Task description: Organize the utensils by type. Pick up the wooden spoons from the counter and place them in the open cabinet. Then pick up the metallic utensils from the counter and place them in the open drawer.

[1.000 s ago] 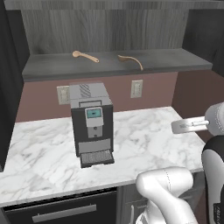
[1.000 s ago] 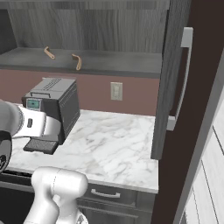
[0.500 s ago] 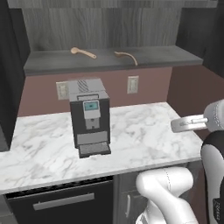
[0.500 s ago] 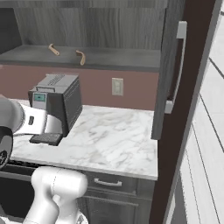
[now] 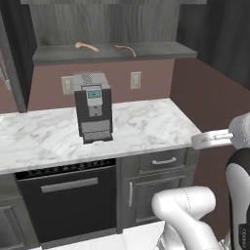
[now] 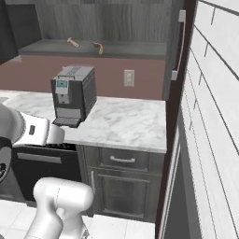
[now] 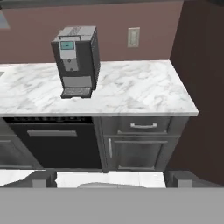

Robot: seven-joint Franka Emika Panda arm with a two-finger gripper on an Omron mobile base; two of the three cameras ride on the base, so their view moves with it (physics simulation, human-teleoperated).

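Two tan wooden spoons lie on the shelf of the open cabinet (image 5: 156,51), one (image 5: 87,47) on the left and one (image 5: 126,49) beside it; from the right they appear as spoon (image 6: 72,42) and spoon (image 6: 98,47). Below runs the white marble counter (image 5: 146,122) (image 6: 126,121) (image 7: 131,87). My gripper (image 7: 111,181) hangs in the air well in front of the counter, open, nothing between its fingertips (image 7: 43,178). The metallic utensils and the open drawer are out of view.
A dark coffee machine (image 5: 93,107) (image 6: 72,95) (image 7: 76,59) stands on the counter. Under the counter are a black dishwasher front (image 5: 68,195) and a closed grey drawer (image 5: 163,161). A tall dark cabinet door (image 6: 175,46) and a white panelled wall (image 6: 214,116) close the right side.
The whole picture has shifted: the base has backed away from the counter, so the lower cabinets and floor now show. Spoons and coffee machine stay put; the gripper stays open.
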